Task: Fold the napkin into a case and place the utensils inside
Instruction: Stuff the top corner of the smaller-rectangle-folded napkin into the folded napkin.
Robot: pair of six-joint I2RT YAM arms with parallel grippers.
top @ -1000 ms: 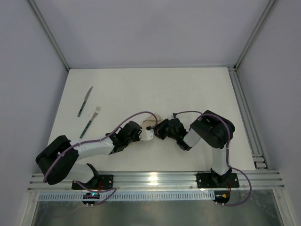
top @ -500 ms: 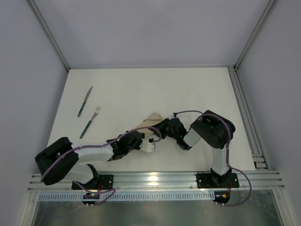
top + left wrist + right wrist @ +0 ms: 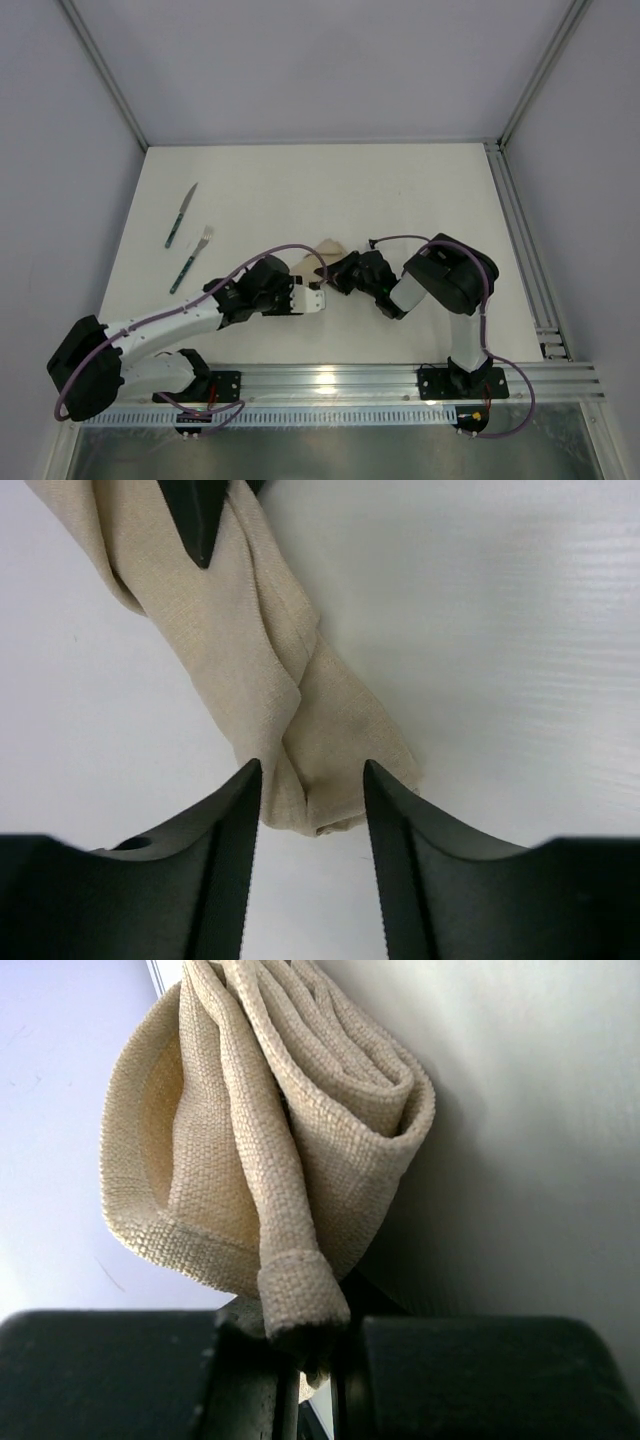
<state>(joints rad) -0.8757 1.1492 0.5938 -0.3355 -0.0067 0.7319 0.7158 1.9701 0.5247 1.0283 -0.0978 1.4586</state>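
Observation:
The napkin [image 3: 323,251] is a bunched, twisted beige strip on the white table, between the two grippers. My right gripper [image 3: 330,272] is shut on one end of it [image 3: 300,1295], and folded layers [image 3: 300,1110] rise from the jaws. My left gripper [image 3: 310,780] is open, its jaws on either side of the napkin's other end [image 3: 325,800] without pinching it. In the top view the left gripper [image 3: 308,292] sits just left of the right one. The knife [image 3: 181,215] and fork [image 3: 191,258], both with teal handles, lie side by side at the far left.
A metal rail [image 3: 320,380] runs along the near table edge, with both arm bases on it. Another rail [image 3: 525,250] runs along the right side. Grey walls enclose the table.
My left gripper drew back toward the near edge, then came in again at the napkin's end, and its elbow swung left. More of the napkin shows now. The right gripper has kept its hold.

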